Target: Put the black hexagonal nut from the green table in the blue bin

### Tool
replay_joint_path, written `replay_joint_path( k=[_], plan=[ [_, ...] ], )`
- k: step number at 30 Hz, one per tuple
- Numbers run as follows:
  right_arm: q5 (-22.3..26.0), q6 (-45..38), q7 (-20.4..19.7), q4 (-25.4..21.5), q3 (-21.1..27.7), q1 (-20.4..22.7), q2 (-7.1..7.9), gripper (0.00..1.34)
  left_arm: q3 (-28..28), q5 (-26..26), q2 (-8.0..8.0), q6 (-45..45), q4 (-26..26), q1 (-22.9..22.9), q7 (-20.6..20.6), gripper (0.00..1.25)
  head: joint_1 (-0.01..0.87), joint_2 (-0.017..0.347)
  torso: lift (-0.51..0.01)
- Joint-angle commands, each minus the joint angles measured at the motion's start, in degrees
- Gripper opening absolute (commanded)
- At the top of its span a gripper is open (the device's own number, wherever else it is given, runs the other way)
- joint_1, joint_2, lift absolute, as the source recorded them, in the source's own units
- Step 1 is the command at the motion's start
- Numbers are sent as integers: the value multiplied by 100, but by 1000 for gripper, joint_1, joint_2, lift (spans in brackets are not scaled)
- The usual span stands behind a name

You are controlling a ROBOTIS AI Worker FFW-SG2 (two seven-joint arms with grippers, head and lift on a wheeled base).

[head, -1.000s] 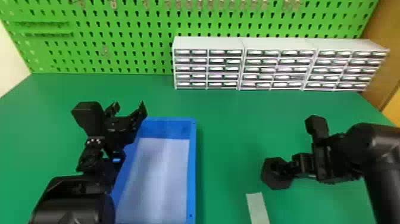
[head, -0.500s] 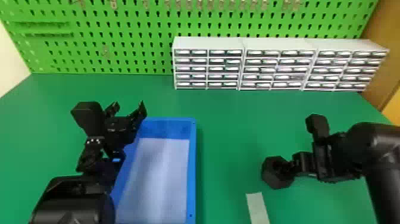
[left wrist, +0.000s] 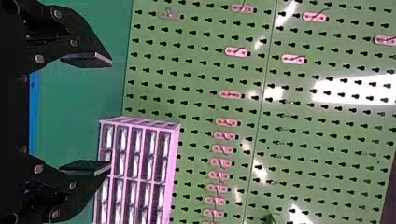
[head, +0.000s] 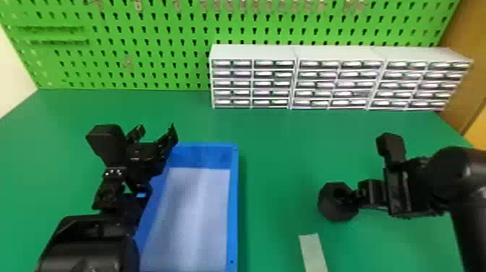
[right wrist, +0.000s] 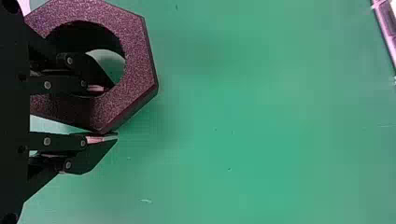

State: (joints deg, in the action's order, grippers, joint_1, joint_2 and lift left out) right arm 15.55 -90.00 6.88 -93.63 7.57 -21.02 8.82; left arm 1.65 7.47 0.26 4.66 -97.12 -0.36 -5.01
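Observation:
In the head view the right gripper (head: 353, 198) holds the black hexagonal nut (head: 334, 211) over the right part of the green table (head: 278, 152). The right wrist view has the right gripper (right wrist: 113, 112) shut on one wall of the nut (right wrist: 140, 60), one finger inside the hole and the other against an outer side. The blue bin (head: 234, 202) lies left of the nut, a stretch of table between them. Parked at the bin's far left corner is the left gripper (head: 156, 134), open; its own wrist view also shows the left gripper (left wrist: 111, 113) with fingers wide apart.
White drawer cabinets (head: 253, 83) line the back of the table, in front of a green pegboard (head: 155, 47). A pale strip (head: 312, 253) lies near the front, between the bin and the right arm.
The right gripper and the nut in it have shifted slightly upward in the head view, mostly since half a second ago. The left arm has kept its place.

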Motion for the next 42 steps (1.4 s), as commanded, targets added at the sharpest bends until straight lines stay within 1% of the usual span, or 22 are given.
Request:
replay_joint_path(
  k=[1, 5, 8, 13, 19, 22, 28, 33, 37, 42],
  plan=[
    [282, -8, 7, -130, 78, 98, 6, 434, 2, 0, 0, 0, 0, 1, 0, 778, 686, 51, -97],
    [783, 694, -2, -182, 87, 300, 50, 434, 11, 0, 0, 0, 0, 1, 0, 778, 686, 51, -97],
    [923, 1002, -2, -270, 87, 370, 67, 434, 11, 0, 0, 0, 0, 1, 0, 778, 686, 51, -97],
    [923, 1362, -2, -534, 87, 476, 67, 434, 19, 0, 0, 0, 0, 10, 0, 778, 686, 51, -97],
    [915, 2206, 7, -789, 87, 704, 15, 413, 11, 0, 0, 0, 0, 10, 0, 778, 686, 51, -97],
    [888, 2645, 7, -877, 61, 818, 15, 408, 11, 0, 0, 0, 0, 10, 0, 778, 686, 51, -97],
    [827, 3436, -2, -991, -19, 994, 6, 407, 11, 0, 0, 0, 0, 10, 0, 778, 686, 51, -97],
    [704, 4324, 7, -1052, -133, 1179, 6, 407, -7, 0, 0, 0, 0, 10, 0, 778, 686, 51, -97],
    [563, 5001, 7, -1079, -282, 1293, 41, 407, 2, 9, 0, 0, 0, 10, 9, 778, 686, 51, -97],
    [449, 5519, 7, -1132, -414, 1398, 59, 407, 2, 9, 0, 0, 0, 10, 9, 778, 686, 51, -97]
  ],
)
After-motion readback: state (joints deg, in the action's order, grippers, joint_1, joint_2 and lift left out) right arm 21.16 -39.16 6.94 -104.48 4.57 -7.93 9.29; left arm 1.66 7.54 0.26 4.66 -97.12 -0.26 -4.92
